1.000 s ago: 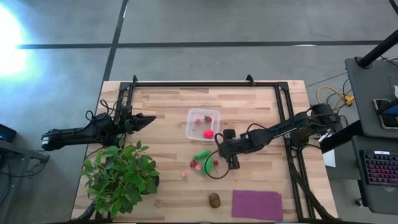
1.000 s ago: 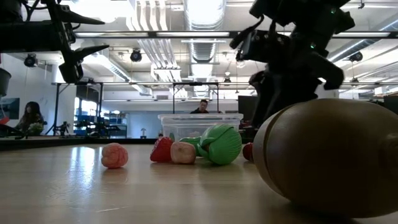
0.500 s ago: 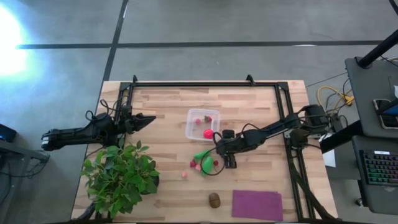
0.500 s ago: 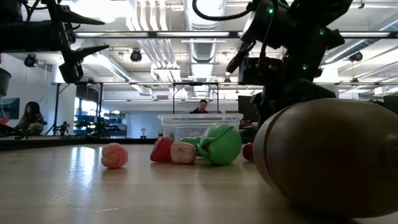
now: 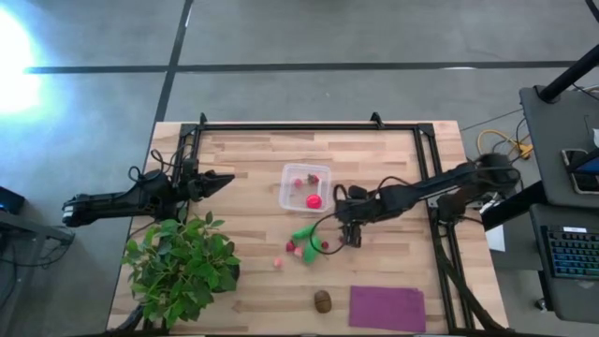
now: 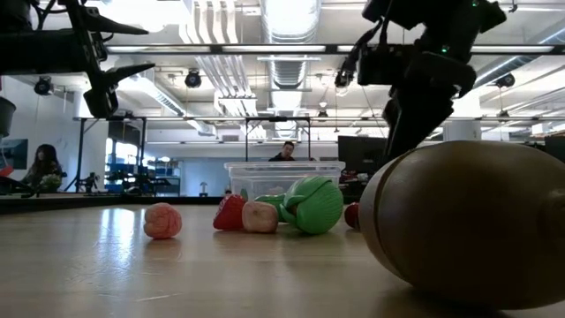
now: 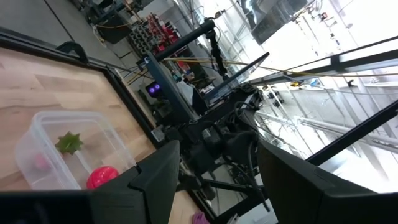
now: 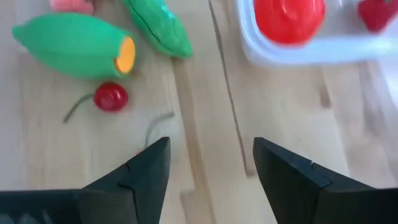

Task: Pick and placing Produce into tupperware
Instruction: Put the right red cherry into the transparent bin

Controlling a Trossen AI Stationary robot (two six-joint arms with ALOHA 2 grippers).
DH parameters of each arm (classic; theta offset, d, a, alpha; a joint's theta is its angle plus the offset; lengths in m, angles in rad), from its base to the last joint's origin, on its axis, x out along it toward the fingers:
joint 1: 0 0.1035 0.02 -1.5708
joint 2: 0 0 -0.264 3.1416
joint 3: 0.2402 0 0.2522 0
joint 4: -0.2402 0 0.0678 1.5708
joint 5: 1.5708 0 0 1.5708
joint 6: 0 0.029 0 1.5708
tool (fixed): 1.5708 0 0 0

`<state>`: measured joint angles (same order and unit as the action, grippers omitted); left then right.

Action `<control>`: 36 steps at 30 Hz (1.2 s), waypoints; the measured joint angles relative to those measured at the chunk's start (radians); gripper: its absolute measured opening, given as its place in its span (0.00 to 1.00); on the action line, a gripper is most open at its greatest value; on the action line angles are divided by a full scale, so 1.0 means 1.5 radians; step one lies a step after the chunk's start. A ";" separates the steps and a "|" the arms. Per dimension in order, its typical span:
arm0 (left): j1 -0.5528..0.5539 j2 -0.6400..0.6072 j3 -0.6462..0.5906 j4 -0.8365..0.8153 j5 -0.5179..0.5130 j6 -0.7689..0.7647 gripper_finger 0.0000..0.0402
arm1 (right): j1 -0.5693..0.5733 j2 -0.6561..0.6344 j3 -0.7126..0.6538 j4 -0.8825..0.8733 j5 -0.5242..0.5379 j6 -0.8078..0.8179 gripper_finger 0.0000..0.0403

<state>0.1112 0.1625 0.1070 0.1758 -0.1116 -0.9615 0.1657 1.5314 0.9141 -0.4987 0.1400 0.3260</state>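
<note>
The small clear plastic tupperware [image 5: 304,186] sits mid-table, a round red piece [image 5: 314,200] inside. Nearer the front edge lie two green oblong pieces [image 5: 308,242] — the brown kiwi-like ball [image 5: 323,300] farther forward, beside the flat purple mat [image 5: 387,308]. The leafy potted plant [image 5: 182,264] stands at the left.

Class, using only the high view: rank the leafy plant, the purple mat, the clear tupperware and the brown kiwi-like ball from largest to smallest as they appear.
1. Leafy plant, clearly largest.
2. Purple mat.
3. Clear tupperware, smaller than the mat.
4. Brown kiwi-like ball, smallest.
</note>
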 joint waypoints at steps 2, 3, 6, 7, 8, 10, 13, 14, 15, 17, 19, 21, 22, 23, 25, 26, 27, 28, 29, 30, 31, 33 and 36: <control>0.000 0.000 0.000 0.000 0.000 0.000 0.50 | 0.004 -0.002 -0.001 -0.014 -0.014 0.022 0.55; 0.000 0.000 0.000 0.000 0.000 0.000 0.50 | 0.010 -0.002 -0.002 -0.015 -0.024 0.030 0.55; 0.000 0.000 0.000 0.000 0.000 0.000 0.50 | 0.041 0.019 -0.002 0.009 -0.052 0.055 0.55; 0.000 0.000 0.000 -0.001 0.000 0.000 0.50 | 0.054 0.029 -0.002 0.018 -0.062 0.062 0.55; 0.000 0.000 0.000 0.000 0.000 0.000 0.50 | 0.067 0.040 -0.001 0.030 -0.069 0.070 0.55; 0.000 0.000 0.000 -0.001 0.000 0.000 0.50 | 0.092 0.062 0.011 0.035 -0.068 0.083 0.55; 0.000 0.000 0.000 -0.001 0.000 0.000 0.50 | 0.117 0.089 0.031 0.034 -0.034 0.086 0.55; 0.000 0.000 0.000 0.000 0.000 0.000 0.50 | 0.121 0.095 0.036 0.035 -0.023 0.086 0.55; 0.000 0.000 0.000 0.000 0.000 0.000 0.50 | 0.122 0.101 0.042 0.036 -0.017 0.086 0.55; 0.000 0.000 0.000 0.000 0.000 0.000 0.50 | 0.121 0.110 0.048 0.037 -0.005 0.090 0.55; 0.000 -0.001 0.000 0.000 0.000 0.000 0.50 | 0.119 0.120 0.052 0.037 0.007 0.097 0.55; 0.000 0.000 0.000 0.000 0.000 0.000 0.50 | 0.118 0.125 0.053 0.040 0.012 0.098 0.55; 0.000 0.000 0.000 0.000 0.000 0.000 0.50 | 0.119 0.125 0.053 0.040 0.012 0.098 0.55; 0.000 0.000 0.000 0.000 0.000 0.000 0.50 | 0.119 0.126 0.054 0.042 0.012 0.098 0.55; 0.000 0.000 0.000 0.000 0.000 0.000 0.50 | 0.119 0.127 0.053 0.039 0.012 0.098 0.55; 0.000 0.000 0.000 0.000 0.000 0.000 0.50 | 0.120 0.128 0.053 0.037 0.012 0.098 0.55; 0.000 0.000 0.000 0.000 0.000 0.000 0.50 | 0.119 0.128 0.052 0.035 0.012 0.098 0.55; 0.000 0.000 0.000 0.000 0.000 0.000 0.50 | 0.119 0.128 0.052 0.035 0.013 0.098 0.55; 0.000 0.000 0.000 0.000 0.000 0.000 0.50 | 0.119 0.128 0.052 0.034 0.013 0.098 0.54; 0.000 0.000 0.000 0.000 0.000 0.000 0.50 | 0.119 0.128 0.052 0.031 0.013 0.098 0.54; 0.000 0.000 0.000 0.000 0.000 0.000 0.50 | 0.119 0.128 0.051 0.025 0.014 0.098 0.53; 0.000 0.000 0.000 0.000 0.000 0.000 0.50 | 0.119 0.128 0.050 0.018 0.015 0.098 0.51; 0.000 0.000 0.000 0.000 0.000 0.000 0.50 | 0.119 0.128 0.049 0.017 0.015 0.098 0.47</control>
<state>0.1112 0.1627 0.1070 0.1753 -0.1113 -0.9615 0.3439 1.7229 0.9882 -0.4725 0.1622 0.4728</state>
